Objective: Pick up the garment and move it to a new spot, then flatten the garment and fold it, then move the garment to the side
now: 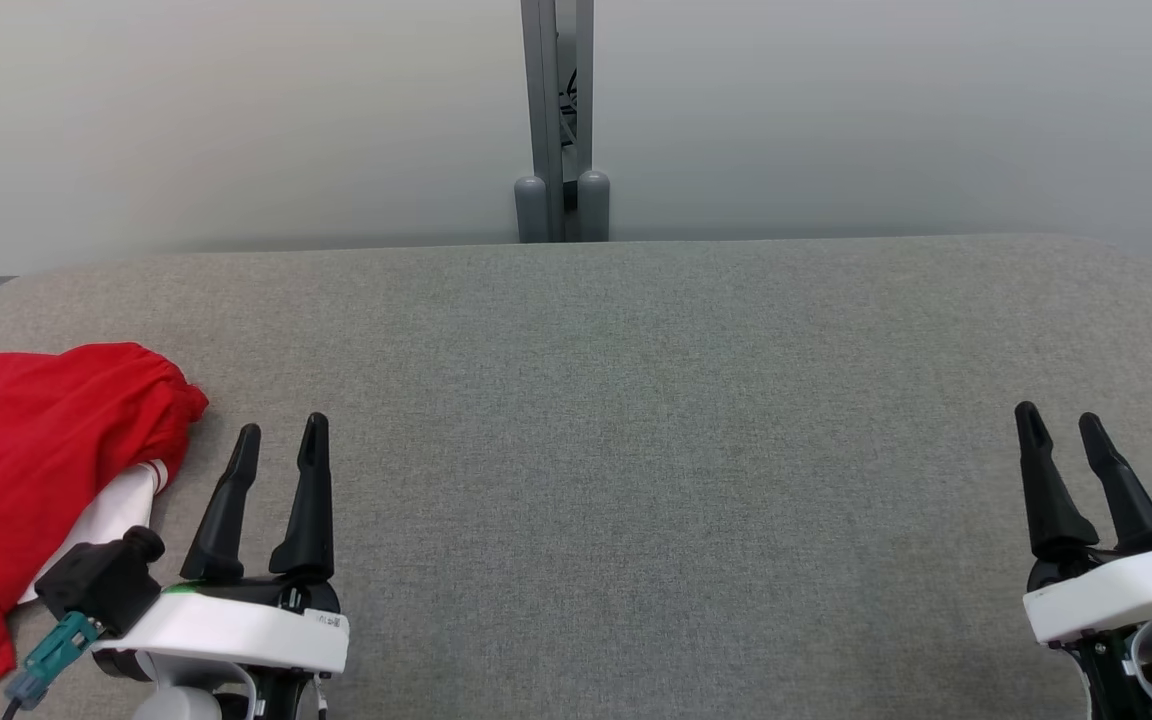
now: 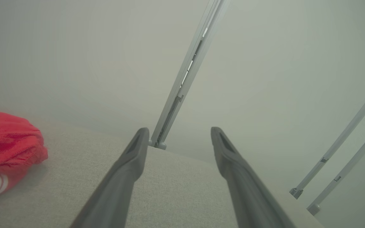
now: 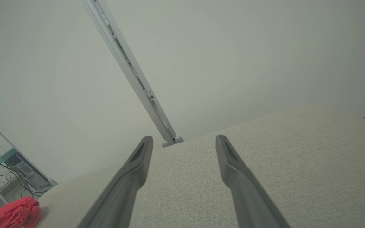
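Since the garment lies in a rumpled red heap at the near left corner of the table, just to the left of my left gripper, the first risk I see is a poor pinch. If I close on only the top layer or on the gathered elastic edge, the cloth could slide out as I lift, or come up as a twisted bundle that is harder to flatten afterwards. A white striped part pokes out from under the red on the near side, and grabbing that alone might drag the heap instead of raising it. The heap runs out of the head view on the left, so I cannot tell whether some of it hangs over the table's edge; if it does, its weight could pull the rest off during a slow lift. The teal plug by my left wrist sits close to the cloth and could snag it as I swing over. My left gripper has its two dark fingers spread apart, pointing toward the far wall, holding nothing and touching nothing that I can see; the garment is near it but apart. My right gripper sits at the near right, well apart from the garment, its fingers likewise spread with only bare table between them, empty.
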